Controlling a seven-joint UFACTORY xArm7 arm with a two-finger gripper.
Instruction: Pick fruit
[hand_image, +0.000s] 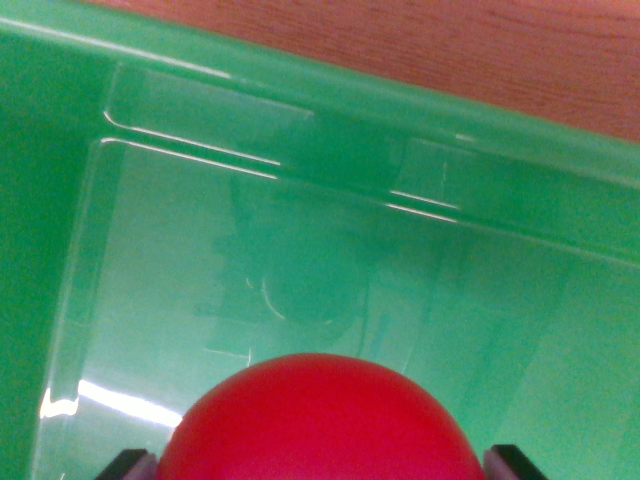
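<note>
red fruit (320, 425) bottom centre, above green bin (300, 150) | smooth, round, slippery, probably light | my claw (322, 462) flanks its widest sides, closure unclear

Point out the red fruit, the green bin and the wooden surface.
red fruit (320, 420), wrist view, on its rounded top.
green bin (330, 290), wrist view, on its bare floor.
wooden surface (450, 45), wrist view, beyond the bin's rim.
</note>
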